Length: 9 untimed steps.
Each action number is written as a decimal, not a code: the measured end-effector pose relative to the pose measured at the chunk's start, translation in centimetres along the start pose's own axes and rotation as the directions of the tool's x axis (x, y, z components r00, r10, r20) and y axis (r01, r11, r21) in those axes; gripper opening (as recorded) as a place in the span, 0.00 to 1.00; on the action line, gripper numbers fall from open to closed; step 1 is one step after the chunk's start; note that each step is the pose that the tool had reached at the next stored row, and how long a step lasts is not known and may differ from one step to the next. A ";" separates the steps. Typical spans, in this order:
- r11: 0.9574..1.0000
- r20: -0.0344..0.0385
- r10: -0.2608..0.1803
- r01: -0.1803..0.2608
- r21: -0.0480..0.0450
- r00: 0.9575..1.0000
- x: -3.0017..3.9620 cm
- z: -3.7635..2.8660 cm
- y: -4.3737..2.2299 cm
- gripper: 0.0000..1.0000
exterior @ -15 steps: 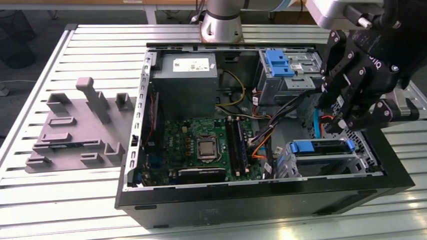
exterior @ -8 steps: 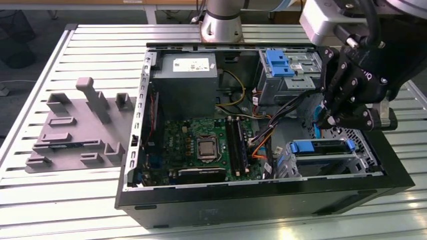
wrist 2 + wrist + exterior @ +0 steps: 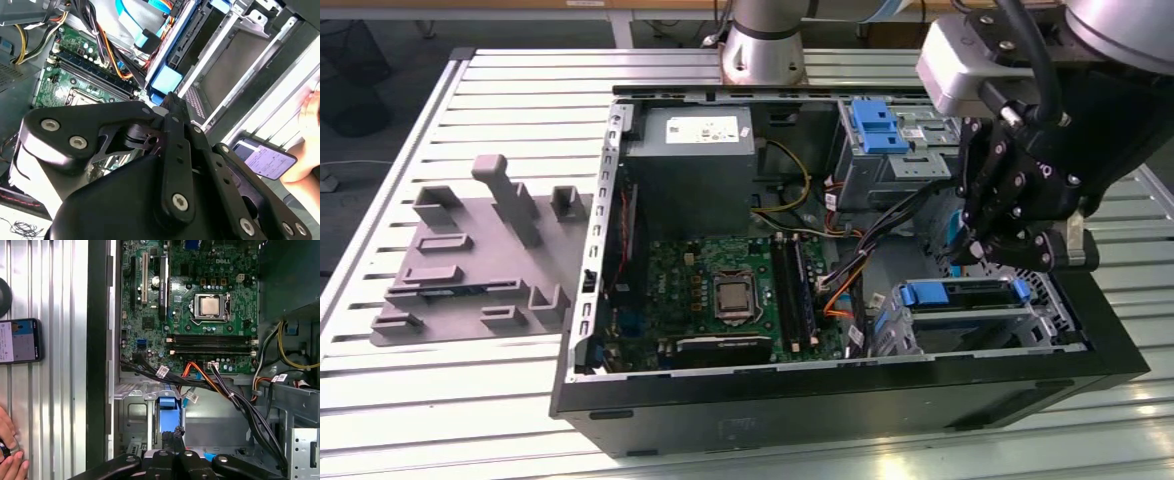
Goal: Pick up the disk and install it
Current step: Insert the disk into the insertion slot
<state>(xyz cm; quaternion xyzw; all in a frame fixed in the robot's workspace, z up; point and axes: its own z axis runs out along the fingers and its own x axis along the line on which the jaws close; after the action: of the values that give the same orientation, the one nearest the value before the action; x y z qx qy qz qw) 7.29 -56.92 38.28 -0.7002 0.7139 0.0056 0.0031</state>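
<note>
My black gripper (image 3: 1014,250) is hovering over the blue-railed silver disk (image 3: 961,296), seated at the open black case's (image 3: 854,400) four o'clock; finger spread indiscernible.

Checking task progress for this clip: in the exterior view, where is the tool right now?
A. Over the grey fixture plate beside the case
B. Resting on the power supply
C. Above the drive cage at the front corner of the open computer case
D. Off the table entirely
C: in the exterior view the tool hangs just above the drive cage with its blue rail, inside the open computer case.
</note>
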 end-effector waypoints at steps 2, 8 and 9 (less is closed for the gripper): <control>1.000 0.000 0.000 0.000 0.000 1.000 0.00 0.37 -0.01 0.11; 1.000 0.000 0.000 0.000 0.000 1.000 0.00 0.99 -0.02 0.11; 1.000 0.000 0.000 0.000 0.000 1.000 0.01 1.02 -0.02 0.11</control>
<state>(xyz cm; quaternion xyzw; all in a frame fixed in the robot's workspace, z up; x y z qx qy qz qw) 7.31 -56.91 37.26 -0.7002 0.7139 0.0056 0.0030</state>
